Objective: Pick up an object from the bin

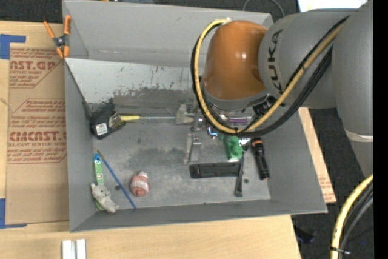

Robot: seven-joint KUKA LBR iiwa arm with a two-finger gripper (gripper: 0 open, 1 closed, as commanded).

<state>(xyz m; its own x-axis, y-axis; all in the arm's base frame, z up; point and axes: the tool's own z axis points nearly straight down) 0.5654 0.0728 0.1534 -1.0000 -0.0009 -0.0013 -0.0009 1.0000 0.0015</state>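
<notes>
The claw is seen low in the bin, just beside a flat black bar, its opening not discernible; nothing is lifted, so the pick is judged undone.

The orange cover blocks most of the end effector from here. A green thing sits half hidden under it. The pale lump in the bin's lower-left corner is too small to name.
</notes>
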